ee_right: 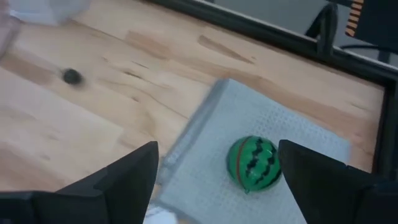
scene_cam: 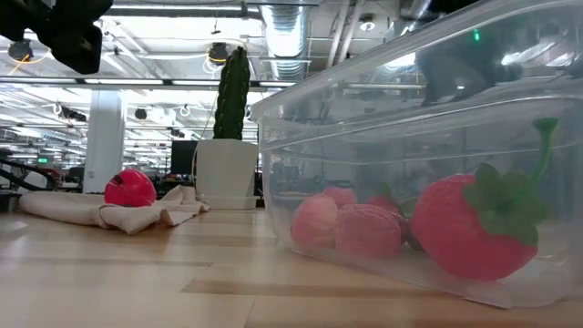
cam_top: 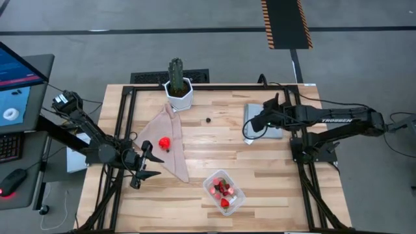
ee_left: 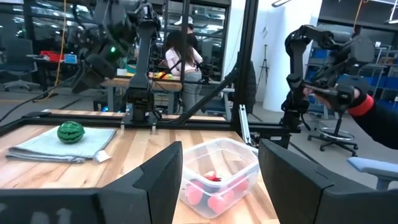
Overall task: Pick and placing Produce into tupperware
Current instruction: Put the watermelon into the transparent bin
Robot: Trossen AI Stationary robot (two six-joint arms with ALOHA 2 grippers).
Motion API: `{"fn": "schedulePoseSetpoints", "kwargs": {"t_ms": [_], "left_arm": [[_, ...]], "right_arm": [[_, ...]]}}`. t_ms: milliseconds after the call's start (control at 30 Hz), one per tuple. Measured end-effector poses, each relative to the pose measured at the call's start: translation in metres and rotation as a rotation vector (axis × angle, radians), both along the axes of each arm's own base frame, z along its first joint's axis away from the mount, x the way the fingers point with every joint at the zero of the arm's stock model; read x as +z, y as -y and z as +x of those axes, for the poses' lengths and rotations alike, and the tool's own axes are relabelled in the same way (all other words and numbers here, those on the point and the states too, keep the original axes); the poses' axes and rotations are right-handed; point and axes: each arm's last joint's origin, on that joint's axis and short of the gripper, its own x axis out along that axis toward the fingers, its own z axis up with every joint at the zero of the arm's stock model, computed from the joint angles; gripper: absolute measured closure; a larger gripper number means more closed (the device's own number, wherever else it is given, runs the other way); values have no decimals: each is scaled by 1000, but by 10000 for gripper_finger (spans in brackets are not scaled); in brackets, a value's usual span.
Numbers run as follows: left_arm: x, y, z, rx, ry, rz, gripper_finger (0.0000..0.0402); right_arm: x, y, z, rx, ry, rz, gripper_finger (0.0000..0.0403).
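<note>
While poised wide and released above the grey mat (ee_right: 292, 134) near the worktop's (cam_top: 273, 195) right edge, right gripper (cam_top: 255, 126) straddles the green striped ball (ee_right: 254, 163): pick step; next, lower and clench. Left gripper (cam_top: 144, 165) parted, empty, at left edge. Tupperware (cam_top: 224, 192) near front edge, holding strawberries (scene_cam: 474, 228)

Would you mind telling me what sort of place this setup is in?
Probably a robotics lab or workshop: exposed ceiling ducts, another robot arm on a bench, and a computer monitor beside the wooden table.
</note>
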Motion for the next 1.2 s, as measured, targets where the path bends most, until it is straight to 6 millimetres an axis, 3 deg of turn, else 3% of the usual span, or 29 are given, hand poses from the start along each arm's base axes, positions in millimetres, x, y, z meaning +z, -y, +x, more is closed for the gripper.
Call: {"fn": "schedulePoseSetpoints", "kwargs": {"t_ms": [200, 433, 1200], "left_arm": [[0, 0, 0, 0, -1, 0, 201], [-1, 0, 0, -2, -6, -8, 201], [-2, 0, 0, -8, -18, -18, 201]], "right_arm": [[-27, 5, -8, -92, -29, 24, 49], [-44, 10, -10, -128, -12, 19, 52], [-116, 31, 18, -205, -285, 17, 58]]}}
